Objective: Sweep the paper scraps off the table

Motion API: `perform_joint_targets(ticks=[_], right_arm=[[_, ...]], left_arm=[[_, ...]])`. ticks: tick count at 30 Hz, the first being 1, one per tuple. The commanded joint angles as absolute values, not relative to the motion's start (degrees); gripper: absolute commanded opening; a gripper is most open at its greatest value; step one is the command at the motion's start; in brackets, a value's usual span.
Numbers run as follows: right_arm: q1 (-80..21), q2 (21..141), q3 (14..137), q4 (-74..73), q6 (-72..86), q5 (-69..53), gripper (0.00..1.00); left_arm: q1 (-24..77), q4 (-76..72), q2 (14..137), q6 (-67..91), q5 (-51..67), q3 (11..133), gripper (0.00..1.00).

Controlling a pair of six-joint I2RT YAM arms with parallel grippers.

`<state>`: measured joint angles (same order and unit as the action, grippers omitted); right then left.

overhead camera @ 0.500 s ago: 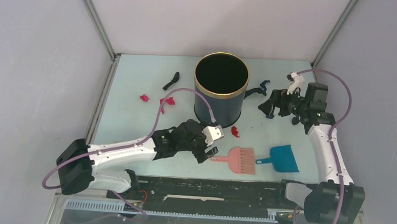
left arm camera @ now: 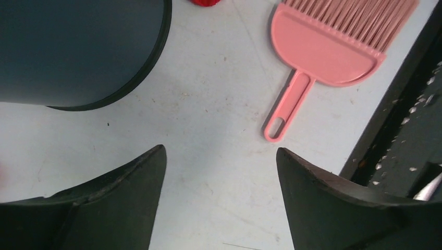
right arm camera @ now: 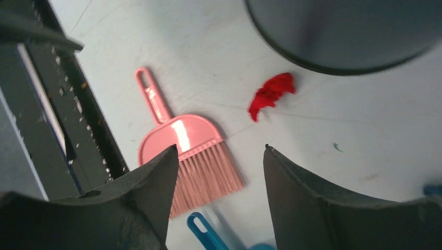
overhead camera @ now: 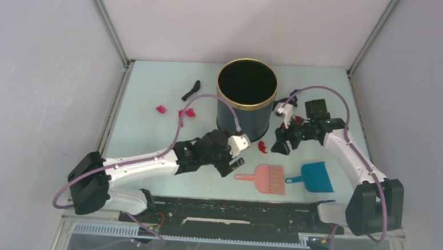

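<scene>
Right gripper (overhead camera: 280, 145) has swung inward beside the bin (overhead camera: 253, 126); both jaws spread, empty. Left gripper (overhead camera: 235, 162) should straddle the pink brush (overhead camera: 269, 179) handle squarely before closing.

**Enclosed work cell, seen from above.** A pale light-blue desk (overhead camera: 144, 127) is bounded by three plain grey panels: a back wall (overhead camera: 236, 22), a left wall (overhead camera: 38, 81) and a right wall (overhead camera: 421, 84). The rear corners are marked by a left metal post (overhead camera: 106, 20) and a right metal post (overhead camera: 374, 34), both seen slanting outward toward the top. The left side of the desk is lined by a metal edge rail (overhead camera: 112, 113). Along the near edge a black strip (overhead camera: 272, 211) with rails is mounted, and just below it a slotted white strip (overhead camera: 213, 234). In the wrist views the desk surface is seen faintly scuffed and speckled. Even, diffuse light is cast; shadows are soft.
</scene>
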<state>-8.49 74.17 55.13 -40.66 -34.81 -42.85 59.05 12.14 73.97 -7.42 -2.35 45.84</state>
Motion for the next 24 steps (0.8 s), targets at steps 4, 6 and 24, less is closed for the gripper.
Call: perform_joint_targets(ticks=[4, 6, 24], right_arm=[[-14.24, 68.86, 49.78, -42.84, -49.64, -38.71, 0.69], [-15.69, 67.69, 48.02, -41.07, -50.89, -35.63, 0.69], [-26.61, 79.66, 42.15, -30.73, -52.14, -18.4, 0.52]], left_arm=[[47.56, 12.93, 75.49, 9.76, 14.99, 54.19, 0.81], [46.01, 12.28, 76.14, 11.66, 16.2, 54.52, 0.79], [39.77, 9.0, 77.27, 29.11, 10.57, 51.9, 0.76]])
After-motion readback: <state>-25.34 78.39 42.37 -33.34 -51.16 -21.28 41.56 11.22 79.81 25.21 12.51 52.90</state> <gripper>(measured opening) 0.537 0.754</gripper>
